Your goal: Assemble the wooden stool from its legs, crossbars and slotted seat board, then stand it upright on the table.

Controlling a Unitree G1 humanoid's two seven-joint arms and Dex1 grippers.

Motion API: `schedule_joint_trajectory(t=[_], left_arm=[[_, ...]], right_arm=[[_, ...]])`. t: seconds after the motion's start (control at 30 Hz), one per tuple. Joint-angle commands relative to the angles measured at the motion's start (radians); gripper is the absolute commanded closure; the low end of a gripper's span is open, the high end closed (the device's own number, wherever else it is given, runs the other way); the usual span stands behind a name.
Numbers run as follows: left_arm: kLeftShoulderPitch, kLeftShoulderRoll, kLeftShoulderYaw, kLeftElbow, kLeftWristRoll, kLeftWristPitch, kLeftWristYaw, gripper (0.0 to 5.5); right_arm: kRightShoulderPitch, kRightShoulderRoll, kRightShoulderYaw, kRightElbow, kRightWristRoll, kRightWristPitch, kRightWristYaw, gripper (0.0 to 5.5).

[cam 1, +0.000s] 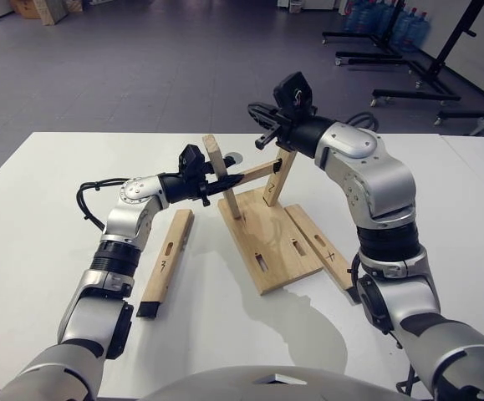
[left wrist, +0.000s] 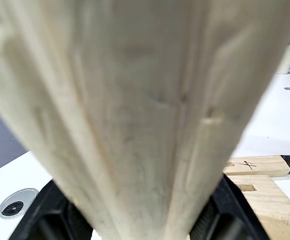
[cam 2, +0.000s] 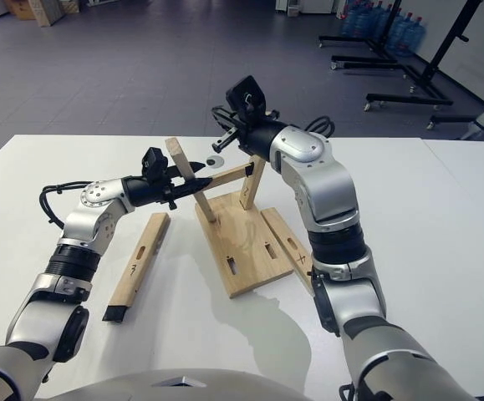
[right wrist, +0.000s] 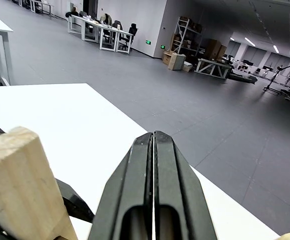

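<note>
The slotted seat board (cam 1: 268,244) lies flat on the white table. Two legs stand tilted in it: a left leg (cam 1: 221,171) and a right leg (cam 1: 280,182), joined by a crossbar (cam 1: 257,173). My left gripper (cam 1: 230,180) is shut on the left leg, whose wood (left wrist: 134,100) looms close in the left wrist view between the black fingers (left wrist: 59,217). My right gripper (cam 1: 263,139) hovers above the crossbar between the two leg tops, its fingers (right wrist: 154,150) pressed together with nothing held. The left leg's top (right wrist: 24,180) lies just beside it.
A loose slotted leg (cam 1: 166,259) lies on the table left of the board. Another loose leg (cam 1: 321,244) lies along the board's right side. A round cable grommet (cam 1: 231,156) sits in the table behind the stool. Open floor lies beyond the far edge.
</note>
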Motion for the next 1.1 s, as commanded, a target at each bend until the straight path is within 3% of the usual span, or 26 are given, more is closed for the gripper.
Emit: schedule_joint_trajectory(t=[0.03,0.33,0.7,1.1], left_arm=[[0.012,0.017,-0.007,-0.004,0.051,0.001,0.033,3.48],[0.010,0.023,-0.011,-0.003,0.054,0.005,0.045,3.48],[0.019,0.021,-0.035,-0.019,0.058,0.006,0.041,3.48],[0.035,0.027,-0.035,-0.051,0.050,0.019,0.051,3.48]], right_arm=[[-0.013,-0.005,-0.009,0.034,0.005,0.008,-0.007,5.47],[-0.035,0.034,-0.018,0.080,0.018,-0.006,-0.040,5.47],[0.321,0.043,0.103,0.273,-0.044,-0.182,-0.025,5.47],[-0.020,0.031,-0.080,-0.031,0.111,0.048,-0.066,5.47]])
